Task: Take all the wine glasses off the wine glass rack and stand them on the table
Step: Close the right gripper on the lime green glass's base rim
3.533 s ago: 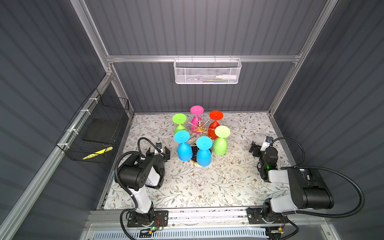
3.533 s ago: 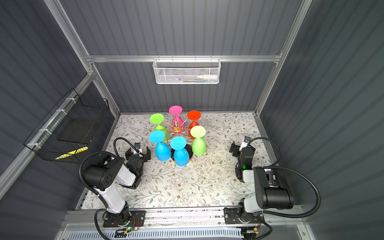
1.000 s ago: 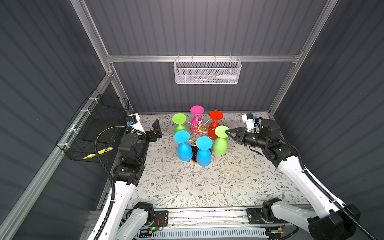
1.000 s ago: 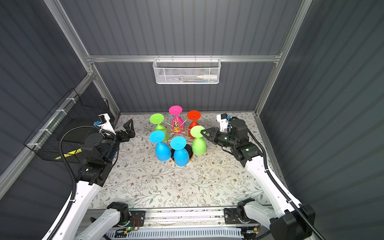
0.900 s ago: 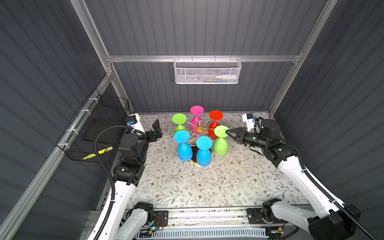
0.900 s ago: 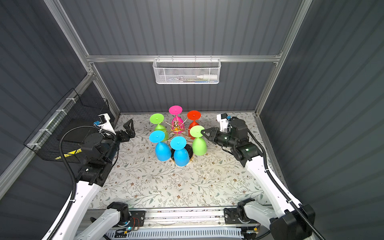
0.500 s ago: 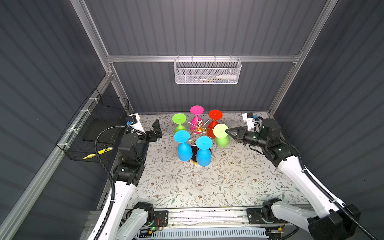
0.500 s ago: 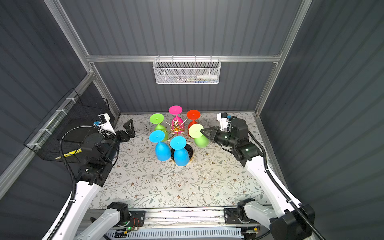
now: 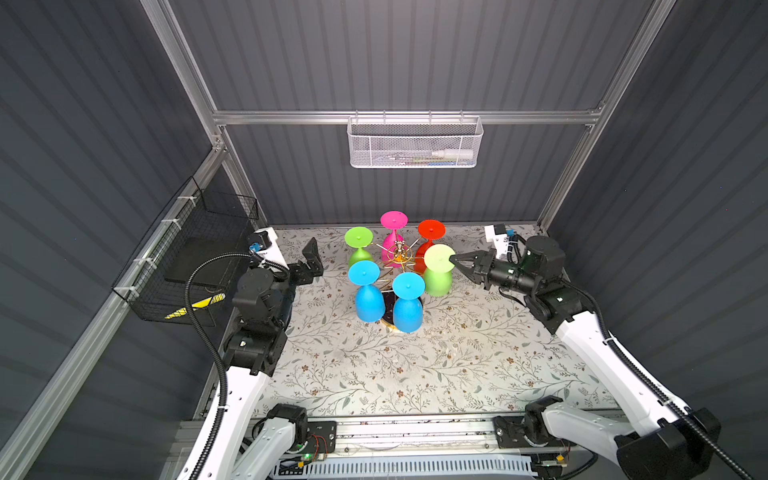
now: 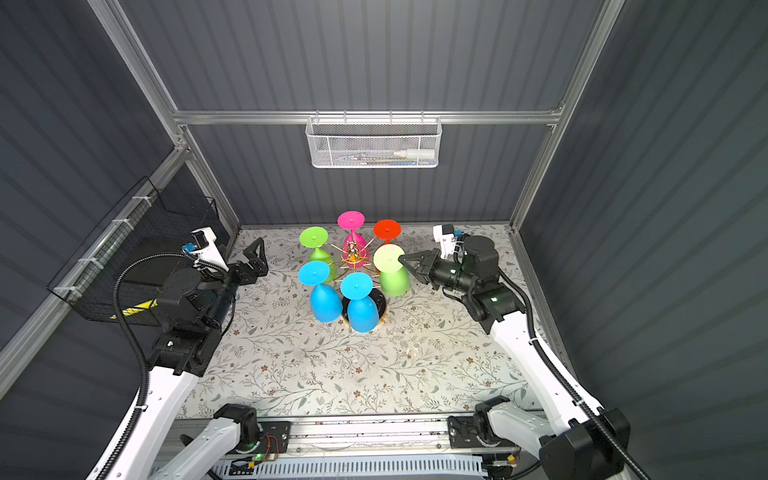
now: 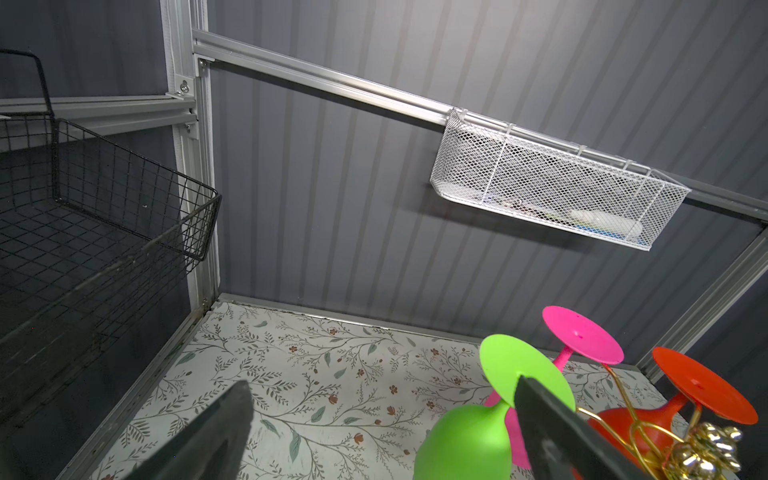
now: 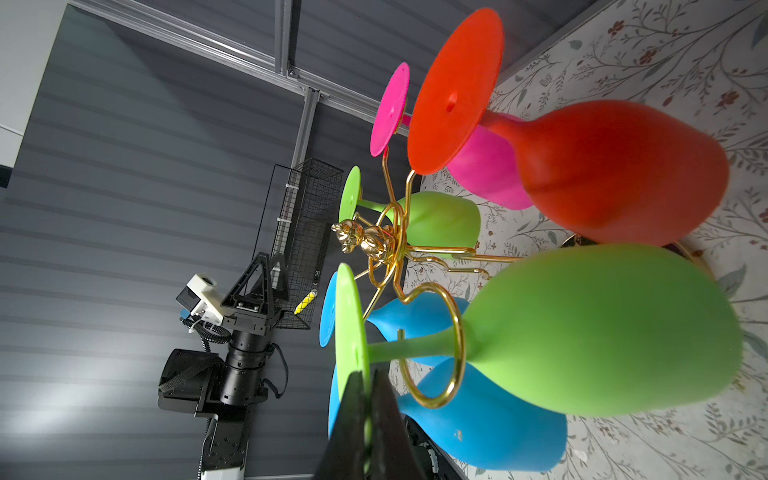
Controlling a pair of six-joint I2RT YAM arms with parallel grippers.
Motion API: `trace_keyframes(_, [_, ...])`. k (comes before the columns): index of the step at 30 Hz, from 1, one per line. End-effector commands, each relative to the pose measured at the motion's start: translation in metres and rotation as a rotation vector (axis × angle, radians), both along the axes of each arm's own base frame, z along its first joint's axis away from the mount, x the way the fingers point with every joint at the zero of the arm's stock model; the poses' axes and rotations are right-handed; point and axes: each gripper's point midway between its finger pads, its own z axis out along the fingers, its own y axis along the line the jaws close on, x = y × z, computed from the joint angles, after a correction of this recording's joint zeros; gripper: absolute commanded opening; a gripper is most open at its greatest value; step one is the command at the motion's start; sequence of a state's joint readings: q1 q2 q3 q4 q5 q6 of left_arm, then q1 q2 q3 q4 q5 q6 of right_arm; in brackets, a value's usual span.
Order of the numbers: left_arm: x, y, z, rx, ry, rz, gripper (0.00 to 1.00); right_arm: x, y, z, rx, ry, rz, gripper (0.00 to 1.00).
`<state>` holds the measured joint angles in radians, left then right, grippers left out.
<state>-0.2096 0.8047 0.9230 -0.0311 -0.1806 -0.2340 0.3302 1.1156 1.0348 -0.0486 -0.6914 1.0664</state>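
The wine glass rack [image 9: 398, 254] [image 10: 353, 254] is a gold wire stand on a round black base [image 9: 388, 301]. Several coloured glasses hang upside down from it. A light green wine glass [image 9: 437, 280] [image 10: 392, 282] [image 12: 602, 332] hangs on the right side, its stem inside a gold loop [image 12: 457, 332]. My right gripper [image 9: 453, 259] [image 10: 402, 258] [image 12: 368, 390] is shut on the edge of this glass's foot [image 12: 349, 316]. My left gripper [image 9: 309, 259] [image 10: 255, 255] [image 11: 381, 382] stands open and holds nothing, left of the rack and apart from a darker green glass [image 11: 469, 440].
Pink [image 9: 393, 220], red [image 9: 431, 229], green [image 9: 358, 239] and two blue glasses [image 9: 368, 301] [image 9: 407, 311] crowd the rack. A white mesh basket [image 9: 414, 143] hangs on the back wall. A black wire basket [image 9: 187, 257] juts from the left wall by my left arm.
My right gripper has closed on the light green glass's foot. The glass has shifted slightly toward the rack's middle. My left arm has barely moved since a second ago.
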Motion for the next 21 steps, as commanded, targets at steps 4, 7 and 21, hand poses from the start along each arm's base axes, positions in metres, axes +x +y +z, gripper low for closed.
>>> trace_keyframes(4, [-0.009, -0.002, 0.021, -0.035, -0.046, -0.022, 1.00, -0.006, 0.007, 0.016, 0.024, -0.021, 0.027, 0.00])
trace_keyframes(7, [-0.010, -0.002, 0.022, -0.040, -0.049, -0.024, 1.00, -0.007, 0.008, 0.018, 0.013, -0.024, 0.021, 0.00])
trace_keyframes(21, [-0.018, 0.001, 0.028, -0.041, -0.064, -0.013, 1.00, 0.013, 0.022, 0.012, 0.012, -0.010, 0.002, 0.00])
